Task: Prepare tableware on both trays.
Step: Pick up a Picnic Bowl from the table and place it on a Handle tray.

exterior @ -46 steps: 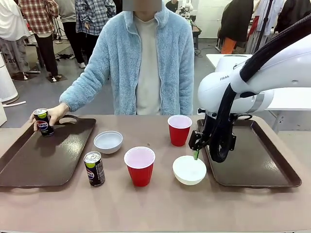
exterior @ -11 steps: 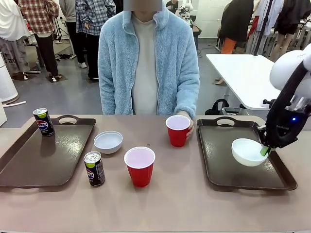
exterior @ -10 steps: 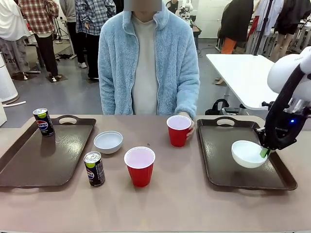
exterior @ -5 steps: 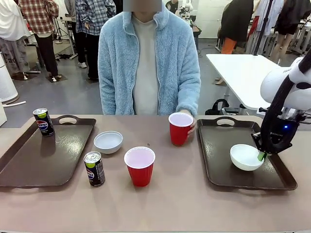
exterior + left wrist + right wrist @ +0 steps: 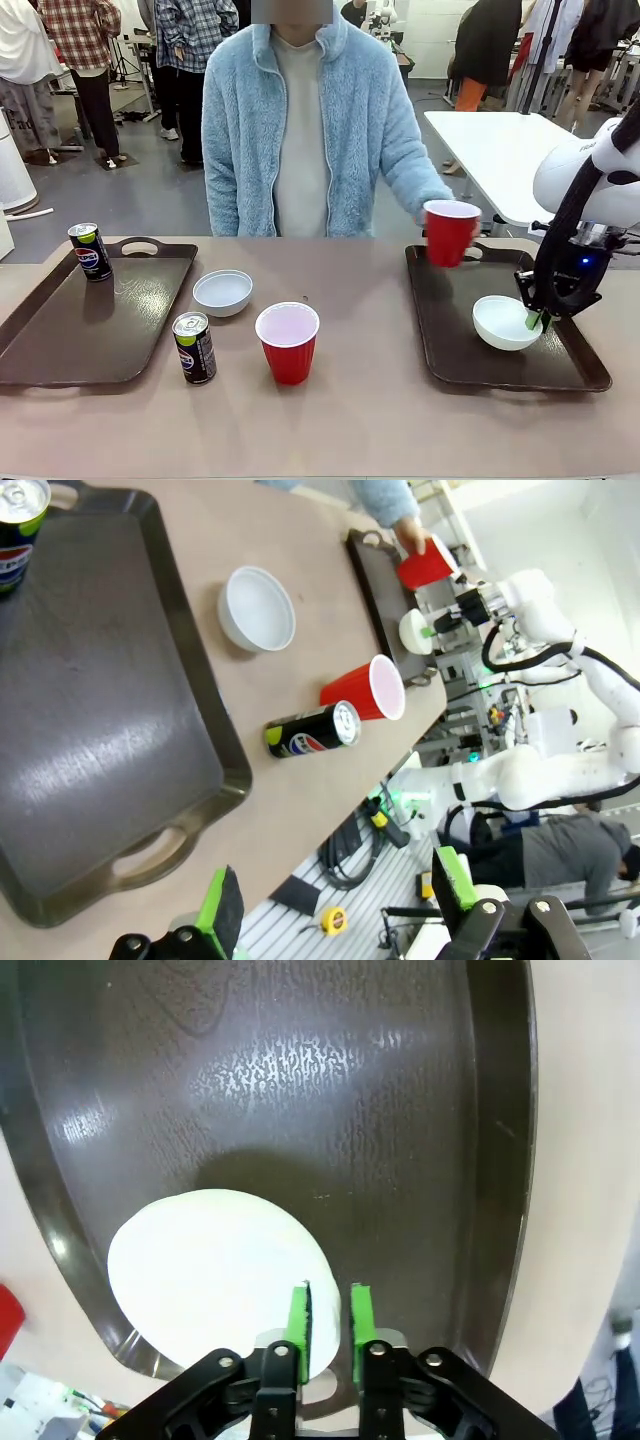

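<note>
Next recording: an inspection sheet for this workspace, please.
Surface: tan table.
Job's things: left tray holds far can; loose bowl, near can and standing cup on the table; right tray holds placed bowl; person's hand holds lifted cup above right tray's far end.
Clutter: nothing seen.
Grippers: left pincer open, past the table's edge; right pincer closed narrowly on placed bowl's rim.
Cables: black hose on right arm.
Surroundings: bystanders, white table behind.

Glossy white rounded shells on the right arm (image 5: 582,172), looped by a thick black cable (image 5: 572,215). Black fingers (image 5: 277,1385), green pads (image 5: 361,1310).
</note>
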Robot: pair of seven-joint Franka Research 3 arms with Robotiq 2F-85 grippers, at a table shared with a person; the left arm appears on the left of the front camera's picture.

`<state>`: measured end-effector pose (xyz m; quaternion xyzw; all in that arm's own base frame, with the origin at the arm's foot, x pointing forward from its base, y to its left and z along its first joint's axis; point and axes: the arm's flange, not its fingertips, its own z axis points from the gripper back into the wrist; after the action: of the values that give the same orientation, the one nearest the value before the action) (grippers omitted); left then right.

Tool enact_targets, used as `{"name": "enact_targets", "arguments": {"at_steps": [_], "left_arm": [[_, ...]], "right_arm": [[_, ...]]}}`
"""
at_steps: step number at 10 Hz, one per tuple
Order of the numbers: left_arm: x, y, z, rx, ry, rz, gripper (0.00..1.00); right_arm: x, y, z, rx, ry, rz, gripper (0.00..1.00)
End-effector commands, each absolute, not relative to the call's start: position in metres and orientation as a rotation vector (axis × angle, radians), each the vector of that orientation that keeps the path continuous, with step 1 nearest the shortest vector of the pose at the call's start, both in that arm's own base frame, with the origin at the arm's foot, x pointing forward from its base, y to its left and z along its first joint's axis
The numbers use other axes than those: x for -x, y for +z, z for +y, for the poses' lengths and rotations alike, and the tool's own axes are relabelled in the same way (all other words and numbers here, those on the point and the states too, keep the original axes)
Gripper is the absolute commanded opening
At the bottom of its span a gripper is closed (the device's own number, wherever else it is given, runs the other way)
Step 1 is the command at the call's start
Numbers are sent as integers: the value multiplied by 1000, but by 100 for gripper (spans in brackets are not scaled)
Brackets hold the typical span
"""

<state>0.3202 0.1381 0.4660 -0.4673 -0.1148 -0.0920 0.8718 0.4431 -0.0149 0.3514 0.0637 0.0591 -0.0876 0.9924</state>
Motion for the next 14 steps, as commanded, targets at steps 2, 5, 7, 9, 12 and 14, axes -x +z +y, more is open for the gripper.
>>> {"name": "enact_targets", "arguments": {"at_steps": [2,5,7,9,12,14], "left_arm": [[-320,467,138,992,-196,-249,100],[-320,467,138,992,-196,-249,100],[-320,467,138,992,-196,-249,100],[-320,467,138,992,-196,-249,100],[-320,467,138,992,-196,-249,100],[-320,467,138,992,-196,-249,100]], "right_arm": [[-399,391,17,-68,-139,55,100],[-351,416,49,-52,-124,21,67],[-327,418,64,-6,-96,4,87],[-298,430,81,14,-47,-59,100],[-328,454,88,-16,-30,-48,100],[-328,454,88,-16,-30,-48,100]]}}
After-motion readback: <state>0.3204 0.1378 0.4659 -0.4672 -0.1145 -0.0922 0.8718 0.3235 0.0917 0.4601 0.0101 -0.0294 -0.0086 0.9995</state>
